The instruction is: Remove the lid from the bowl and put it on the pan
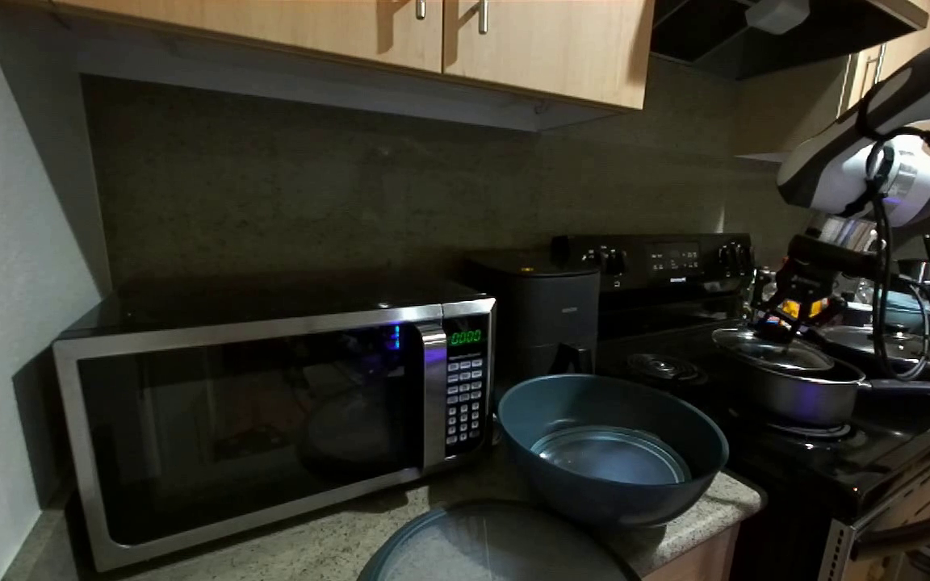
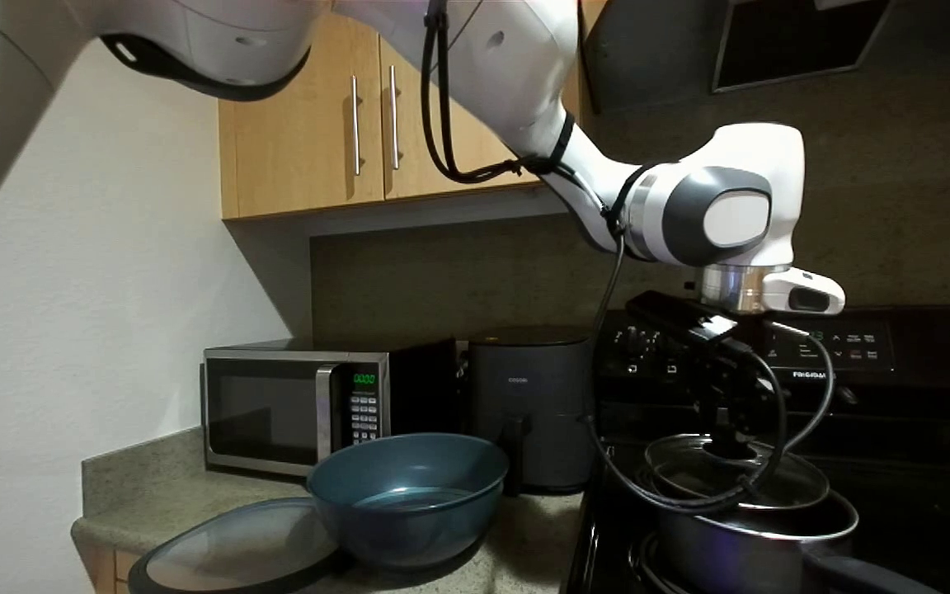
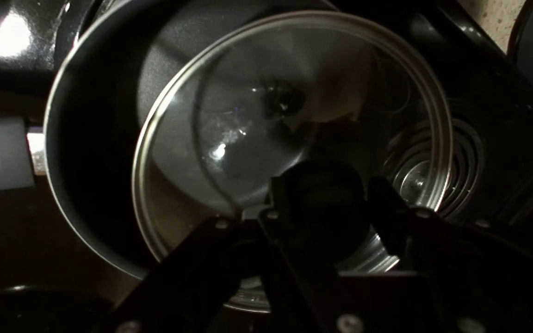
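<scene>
In an exterior view, the lid [image 1: 762, 352] is found tilted over the pan [image 1: 796, 395], with the bowl [image 1: 604, 415] at the pan's 9 o'clock. In an exterior view, the lid is crossed by a cable [image 2: 689, 506] and the pan's handle [image 2: 862, 569] is cut off at 4 o'clock. In the wrist view, the lid's dark knob [image 3: 324, 208] is pinched by the gripper [image 3: 323, 193] and barely distinguished from the fingertips [image 3: 387, 215]; lid-to-pan contact cannot be confirmed.
</scene>
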Available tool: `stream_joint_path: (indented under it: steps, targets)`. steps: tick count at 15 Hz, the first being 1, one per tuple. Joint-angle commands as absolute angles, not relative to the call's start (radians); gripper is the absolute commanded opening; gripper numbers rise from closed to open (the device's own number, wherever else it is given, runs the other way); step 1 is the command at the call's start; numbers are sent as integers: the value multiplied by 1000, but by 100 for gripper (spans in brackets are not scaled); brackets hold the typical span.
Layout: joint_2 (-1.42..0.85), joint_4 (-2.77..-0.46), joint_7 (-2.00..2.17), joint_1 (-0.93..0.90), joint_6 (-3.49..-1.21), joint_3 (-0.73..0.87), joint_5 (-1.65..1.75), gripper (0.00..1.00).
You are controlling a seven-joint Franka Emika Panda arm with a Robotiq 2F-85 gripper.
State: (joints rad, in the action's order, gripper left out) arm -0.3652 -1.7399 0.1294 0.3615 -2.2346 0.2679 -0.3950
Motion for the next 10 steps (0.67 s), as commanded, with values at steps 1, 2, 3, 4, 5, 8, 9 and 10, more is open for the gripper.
stream_joint_path:
  steps: [1,2,3,4,5,8,9,10]
  targets:
    - [-359,-1743,203,339,-2221,277,-317,22]
    - [-356,-1746,228,331,-2220,282,-293,22]
    - [-351,-1750,259,322,-2216,288,-264,22]
    - [-350,-1751,283,318,-2213,293,-240,22]
    - [-348,-1753,308,313,-2207,297,-223,22]
    - [-345,-1765,332,308,-2201,294,-207,22]
    - [-343,-1772,334,303,-2223,296,-195,22]
    - [-338,-1771,340,298,-2242,296,-188,22]
